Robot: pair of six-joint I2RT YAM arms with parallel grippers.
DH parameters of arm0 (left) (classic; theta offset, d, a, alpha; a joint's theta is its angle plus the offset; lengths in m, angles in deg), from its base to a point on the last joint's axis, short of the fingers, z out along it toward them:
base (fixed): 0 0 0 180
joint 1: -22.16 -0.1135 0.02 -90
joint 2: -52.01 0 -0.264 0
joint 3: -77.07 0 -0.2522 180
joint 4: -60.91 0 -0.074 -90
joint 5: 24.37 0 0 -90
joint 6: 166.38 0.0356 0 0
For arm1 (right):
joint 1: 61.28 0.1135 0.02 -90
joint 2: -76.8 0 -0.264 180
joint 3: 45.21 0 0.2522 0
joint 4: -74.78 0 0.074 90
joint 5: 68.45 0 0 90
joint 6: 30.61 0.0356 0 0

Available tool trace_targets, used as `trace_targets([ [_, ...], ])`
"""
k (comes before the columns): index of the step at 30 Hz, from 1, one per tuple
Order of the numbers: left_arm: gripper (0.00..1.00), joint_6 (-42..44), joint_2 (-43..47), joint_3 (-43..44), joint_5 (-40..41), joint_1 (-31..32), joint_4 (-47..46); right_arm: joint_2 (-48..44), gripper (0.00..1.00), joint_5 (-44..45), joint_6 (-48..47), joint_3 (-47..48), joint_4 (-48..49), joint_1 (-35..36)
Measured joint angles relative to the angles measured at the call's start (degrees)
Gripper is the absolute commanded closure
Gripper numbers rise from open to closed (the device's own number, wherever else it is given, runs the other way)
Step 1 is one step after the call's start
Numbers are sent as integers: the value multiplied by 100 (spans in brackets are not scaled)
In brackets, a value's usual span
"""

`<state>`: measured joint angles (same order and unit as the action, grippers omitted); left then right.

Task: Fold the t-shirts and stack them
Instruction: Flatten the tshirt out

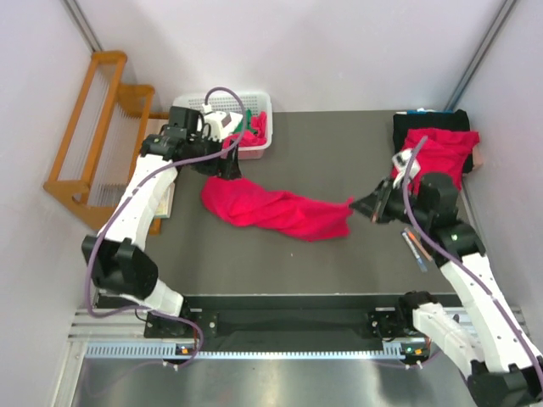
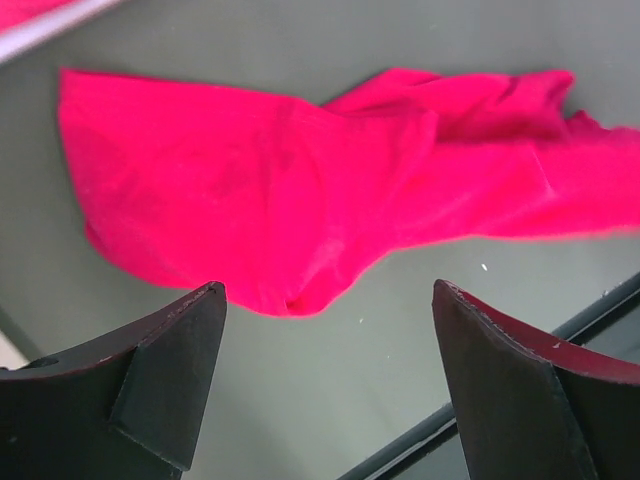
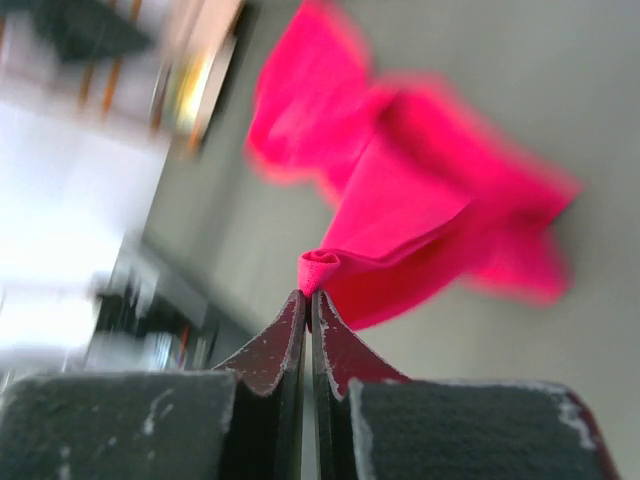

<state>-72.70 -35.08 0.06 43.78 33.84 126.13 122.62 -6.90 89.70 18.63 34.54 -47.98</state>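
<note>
Robot lab cell: bare white partition walls, grey table, two robot arms on base plate, aluminium rail at near edge.

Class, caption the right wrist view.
The shut right gripper pinches a fold of the crimson-red cloth t-shirt above the grey table.

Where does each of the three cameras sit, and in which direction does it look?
Top external: above and behind, looking down on the table; left arm and right arm show.
Left wrist: looks down at the red t-shirt mid-table past the open left gripper.
Right wrist: looks low along the table; right gripper shut on that t-shirt's edge.
All three share that t-shirt.
</note>
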Motion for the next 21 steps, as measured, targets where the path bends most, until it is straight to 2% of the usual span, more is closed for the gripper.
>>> trace_targets([
  [6,12,-299,-1008,435,31,0,-127,-1217,100,-820,-114,-391,-1528,1331],
  [10,12,-557,-1410,968,52,4,-212,-1965,98,-1134,-118,-643,-2352,1572],
  [11,12,-612,-1493,1123,52,4,-243,-2081,80,-1178,-125,-761,-2551,1576],
  [12,12,-649,-1545,1213,57,7,-275,-2181,77,-1220,-140,-914,-2741,1578],
  [13,12,-684,-1600,1316,76,11,-295,-2247,82,-1233,-155,-1075,-2966,1580],
  [14,12,-710,-1652,1408,83,15,-310,-2273,82,-1222,-197,-1233,-3193,1580],
  [15,12,-734,-1703,1480,92,24,-337,-2253,72,-1211,-232,-1379,-3386,1580],
  [16,12,-765,-1753,1547,98,31,-352,-2205,56,-1182,-258,-1464,-3536,1582],
  [18,12,-811,-1875,1635,118,59,-382,-1934,60,-1016,-295,-1526,-3768,1582],
  [21,12,-835,-2037,1676,162,131,-413,-1174,62,-490,-315,-1346,-3613,1589],
])
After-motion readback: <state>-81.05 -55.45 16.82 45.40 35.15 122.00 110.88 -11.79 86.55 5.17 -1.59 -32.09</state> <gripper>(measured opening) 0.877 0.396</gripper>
